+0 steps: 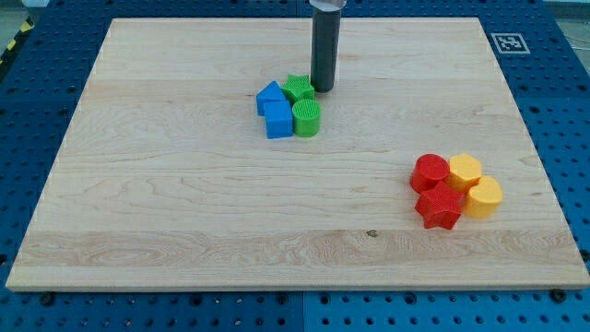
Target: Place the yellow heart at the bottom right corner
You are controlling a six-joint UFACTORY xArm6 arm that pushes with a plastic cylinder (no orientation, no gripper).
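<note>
One pale wooden board (184, 203) on blue pegboard (28, 138), my tip (323, 89) touching the green star (297, 88); pincer state unclear.

Board (184, 203): pale wood, visible grain, 1 small dark knot low at centre.
Base (28, 74): blue perforated panel, regular holes, showing on all 4 sides of board.
Marker (509, 41): black-and-white square tag, just past board's top right corner.
Tape (14, 41): yellow-black striped strip, view's top left edge.
Light: even, soft, faint shadows.
</note>
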